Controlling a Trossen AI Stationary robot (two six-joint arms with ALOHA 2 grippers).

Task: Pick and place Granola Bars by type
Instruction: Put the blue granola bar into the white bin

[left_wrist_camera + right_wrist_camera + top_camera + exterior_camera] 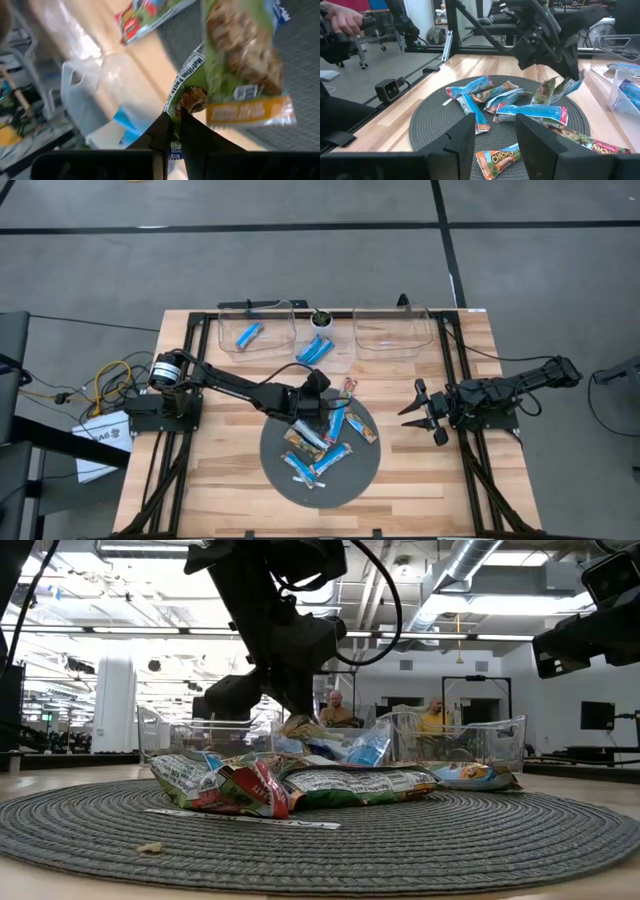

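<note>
green foil granola bar [235,60] hangs pinched in left fingers [172,132]; right fingers [425,413] spread, empty.

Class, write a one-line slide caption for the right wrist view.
Left tool lifts a green granola bar above the round mat.

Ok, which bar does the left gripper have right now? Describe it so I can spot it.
Start at the round grey mat in the middle of the table. Over its far-left part the left gripper is shut on a green-wrapped granola bar, pinched by one end. It is the only bar lifted off the mat, and its green wrapper with an orange band stands out from the blue bars nearby.
</note>
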